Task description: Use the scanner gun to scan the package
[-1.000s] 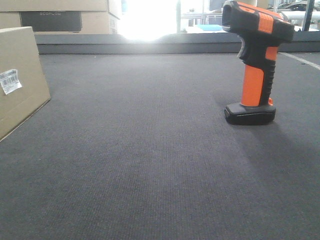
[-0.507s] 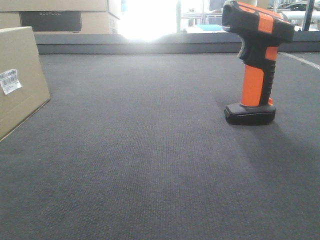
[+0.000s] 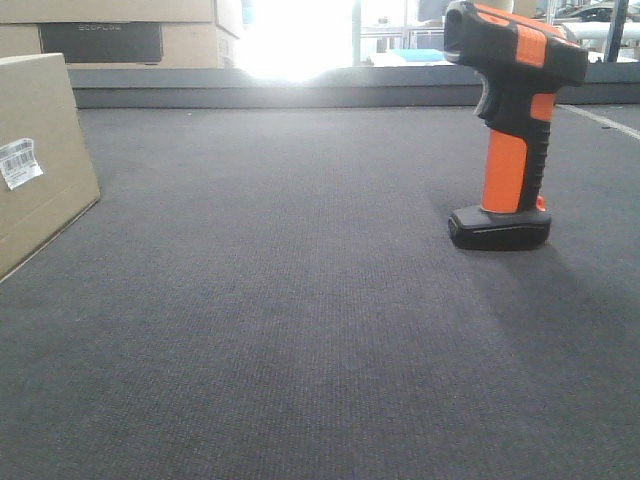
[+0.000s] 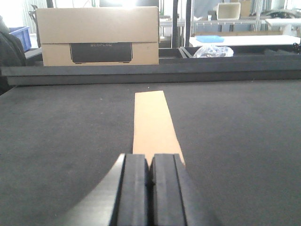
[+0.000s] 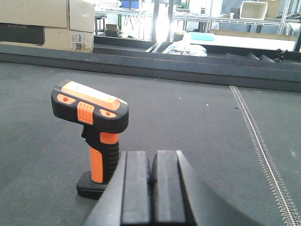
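Observation:
The scanner gun (image 3: 515, 130) stands upright on its flat black base on the dark mat, at the right of the front view; its body is black with an orange handle. The package (image 3: 35, 150), tan cardboard with a small white barcode label (image 3: 20, 162), sits at the left edge. In the left wrist view my left gripper (image 4: 150, 160) is shut and empty, with a narrow face of the package (image 4: 151, 120) stretching ahead of its tips. My right gripper (image 5: 151, 157) is shut and empty too, with the scanner gun (image 5: 96, 136) just ahead to its left, apart from it.
Cardboard boxes with a dark printed panel (image 3: 100, 40) (image 4: 99, 42) stand behind a raised dark ledge (image 3: 300, 95) at the mat's far edge. A zipper-like seam (image 5: 256, 136) runs along the mat to the right of my right gripper. Shelving and bins lie beyond.

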Robot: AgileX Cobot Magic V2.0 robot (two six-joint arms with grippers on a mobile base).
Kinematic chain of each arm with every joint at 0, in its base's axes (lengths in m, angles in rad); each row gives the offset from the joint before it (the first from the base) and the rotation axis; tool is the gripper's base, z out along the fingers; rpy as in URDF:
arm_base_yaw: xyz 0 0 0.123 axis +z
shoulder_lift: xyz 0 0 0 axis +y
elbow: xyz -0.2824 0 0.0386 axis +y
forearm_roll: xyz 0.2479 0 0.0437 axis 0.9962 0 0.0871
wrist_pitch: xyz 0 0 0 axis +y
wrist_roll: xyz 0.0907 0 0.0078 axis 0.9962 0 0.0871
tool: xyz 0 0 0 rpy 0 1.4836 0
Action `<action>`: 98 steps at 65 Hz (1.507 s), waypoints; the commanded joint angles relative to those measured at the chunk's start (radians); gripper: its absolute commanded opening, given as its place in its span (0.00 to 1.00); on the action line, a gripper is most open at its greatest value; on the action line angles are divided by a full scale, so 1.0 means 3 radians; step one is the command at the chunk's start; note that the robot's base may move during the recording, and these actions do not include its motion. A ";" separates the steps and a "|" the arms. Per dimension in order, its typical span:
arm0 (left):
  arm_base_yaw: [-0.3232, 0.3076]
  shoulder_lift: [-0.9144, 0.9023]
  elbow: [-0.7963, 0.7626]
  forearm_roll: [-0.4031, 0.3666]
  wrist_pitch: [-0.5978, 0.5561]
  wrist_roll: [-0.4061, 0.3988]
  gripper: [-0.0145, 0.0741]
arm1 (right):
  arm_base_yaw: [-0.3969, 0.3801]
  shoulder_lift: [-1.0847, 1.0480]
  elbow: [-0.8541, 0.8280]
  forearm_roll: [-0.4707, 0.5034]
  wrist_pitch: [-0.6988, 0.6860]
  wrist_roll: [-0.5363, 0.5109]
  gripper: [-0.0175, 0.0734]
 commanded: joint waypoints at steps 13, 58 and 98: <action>-0.0016 -0.0480 0.0815 -0.0071 -0.0502 -0.0053 0.04 | -0.0023 -0.0014 0.0003 0.0019 -0.0051 -0.0024 0.03; -0.0016 -0.0480 0.0815 -0.0071 -0.0395 -0.0053 0.04 | -0.0023 -0.0014 0.0003 0.0019 -0.0051 -0.0024 0.03; -0.0016 -0.0480 0.0815 -0.0071 -0.0395 -0.0053 0.04 | -0.0016 -0.0033 0.0097 -0.1206 -0.0122 0.1414 0.03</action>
